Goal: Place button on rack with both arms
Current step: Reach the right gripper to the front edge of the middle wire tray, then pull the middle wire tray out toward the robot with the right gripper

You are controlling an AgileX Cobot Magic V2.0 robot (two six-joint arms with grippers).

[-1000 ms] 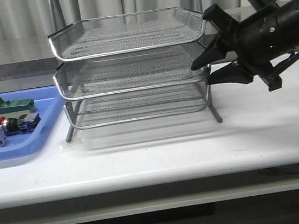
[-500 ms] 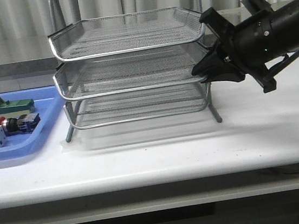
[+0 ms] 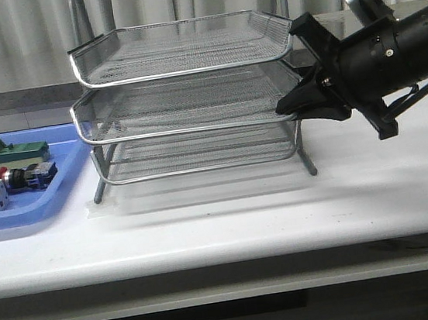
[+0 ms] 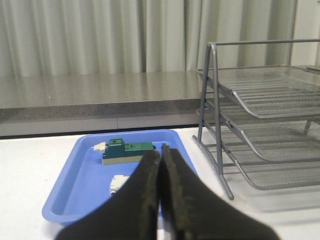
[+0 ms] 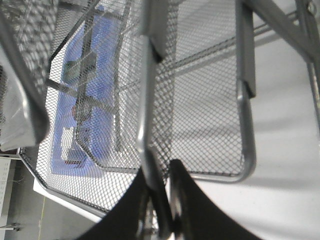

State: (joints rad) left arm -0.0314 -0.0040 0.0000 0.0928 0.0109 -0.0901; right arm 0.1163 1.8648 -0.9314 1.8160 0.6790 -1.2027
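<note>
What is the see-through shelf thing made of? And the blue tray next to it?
The rack looks like metal: silvery wire mesh you can see through, with shiny bright rims and thin rod legs. The blue tray is probably plastic: one smooth, even colour, softly rounded edges and a dull sheen rather than a metal glint.
</note>
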